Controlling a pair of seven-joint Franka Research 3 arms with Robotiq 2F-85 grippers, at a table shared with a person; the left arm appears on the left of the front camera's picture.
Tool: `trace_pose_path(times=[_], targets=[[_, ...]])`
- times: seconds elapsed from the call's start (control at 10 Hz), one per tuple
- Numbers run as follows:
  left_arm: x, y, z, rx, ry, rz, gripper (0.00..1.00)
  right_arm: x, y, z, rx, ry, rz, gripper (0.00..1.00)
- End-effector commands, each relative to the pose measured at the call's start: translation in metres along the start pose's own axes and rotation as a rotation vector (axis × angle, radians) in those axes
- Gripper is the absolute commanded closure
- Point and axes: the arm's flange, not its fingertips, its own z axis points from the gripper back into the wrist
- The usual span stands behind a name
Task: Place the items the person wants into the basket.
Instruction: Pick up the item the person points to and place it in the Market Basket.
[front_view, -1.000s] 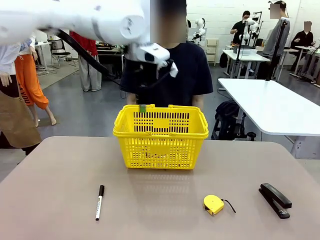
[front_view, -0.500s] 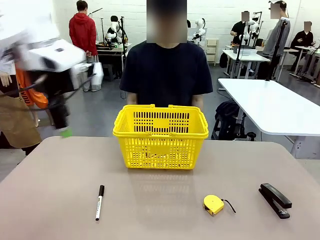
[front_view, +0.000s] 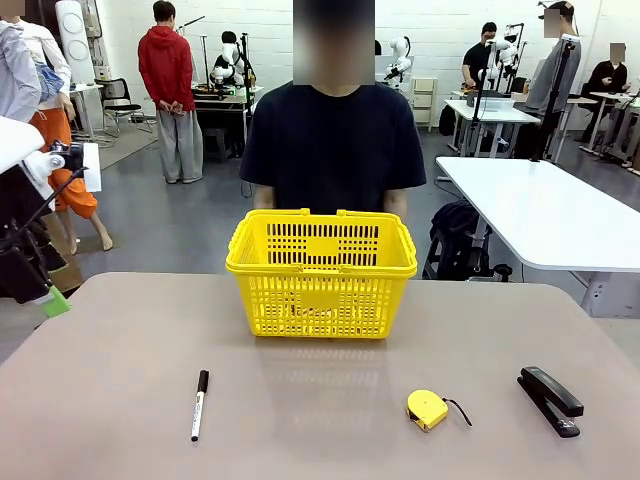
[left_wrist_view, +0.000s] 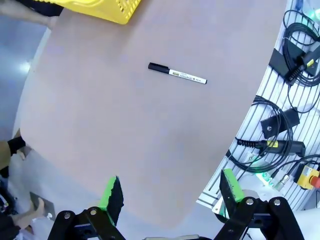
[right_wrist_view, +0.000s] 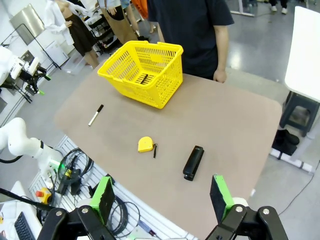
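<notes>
The yellow basket (front_view: 320, 275) stands at the table's far middle, right in front of the person (front_view: 335, 150) in a dark T-shirt. A small yellow tape measure (front_view: 427, 409) lies near the front edge, right of centre. My left gripper (front_view: 50, 298) hangs at the table's left edge, well away from the basket. In the left wrist view it (left_wrist_view: 171, 190) is open and holds nothing, high above the bare tabletop. My right gripper (right_wrist_view: 161, 197) is also open and holds nothing, high over the near side, looking down on the basket (right_wrist_view: 142, 72) and tape measure (right_wrist_view: 145, 144).
A white marker with a black cap (front_view: 200, 403) lies front left, also seen as the marker (left_wrist_view: 177, 73). A black stapler (front_view: 550, 400) lies front right. Cables and boxes (left_wrist_view: 280, 135) line the robot's side below the table edge.
My left arm has swung from above the basket out to the left and down, ending at the table's left edge. The things on the table have not moved.
</notes>
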Motion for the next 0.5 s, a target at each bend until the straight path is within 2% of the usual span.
trace_pose_path(times=[0.0,0.4], targets=[[0.0050,-0.0055,0.0018,0.013,0.006,-0.017,0.00,0.0010,-0.0007,-0.0042,0.005,-0.019,0.005,0.00],[0.0050,-0.0055,0.0018,0.013,0.006,-0.017,0.00,0.0010,-0.0007,-0.0042,0.005,-0.019,0.005,0.00]])
